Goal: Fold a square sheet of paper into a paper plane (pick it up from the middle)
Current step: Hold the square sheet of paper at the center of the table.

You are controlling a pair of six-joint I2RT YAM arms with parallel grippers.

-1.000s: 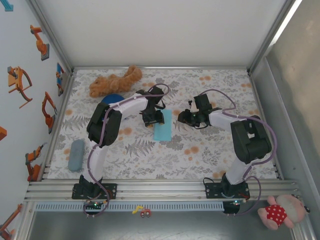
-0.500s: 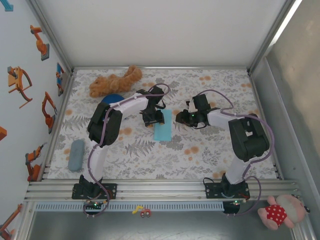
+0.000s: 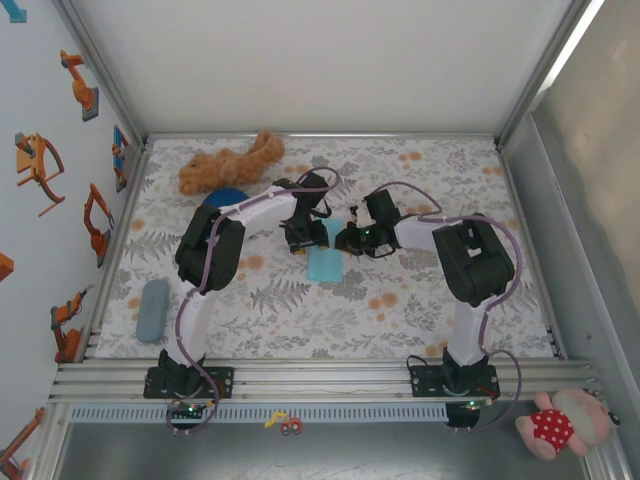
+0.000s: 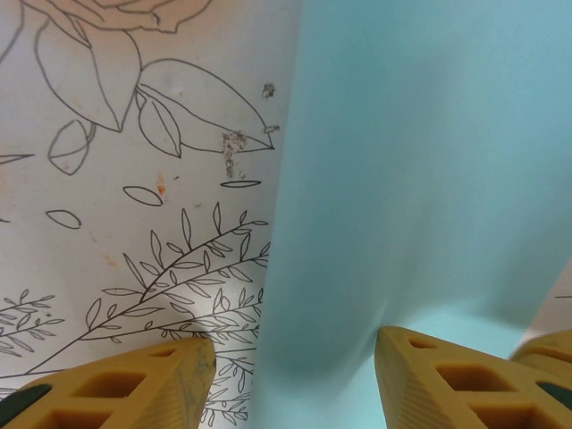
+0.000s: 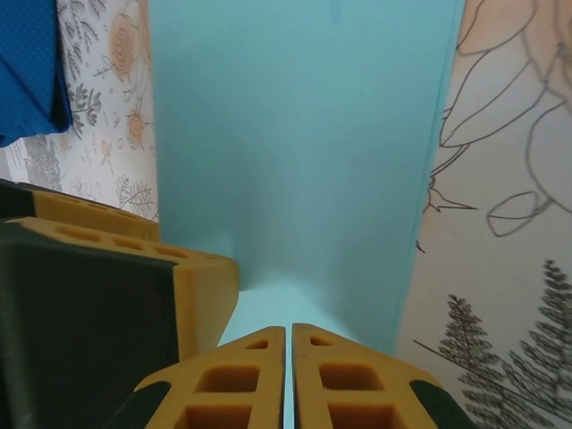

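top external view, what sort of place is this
Probably a robot lab cell: an aluminium frame, a left arm and right arm bolted to a rail, and robot-arm stickers at the left.

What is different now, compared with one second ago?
The right gripper moved left, up to the right edge of the paper, and its fingers closed. I cannot tell whether they pinch the paper. The left gripper stayed open over the paper's left edge, and the paper stayed in place.
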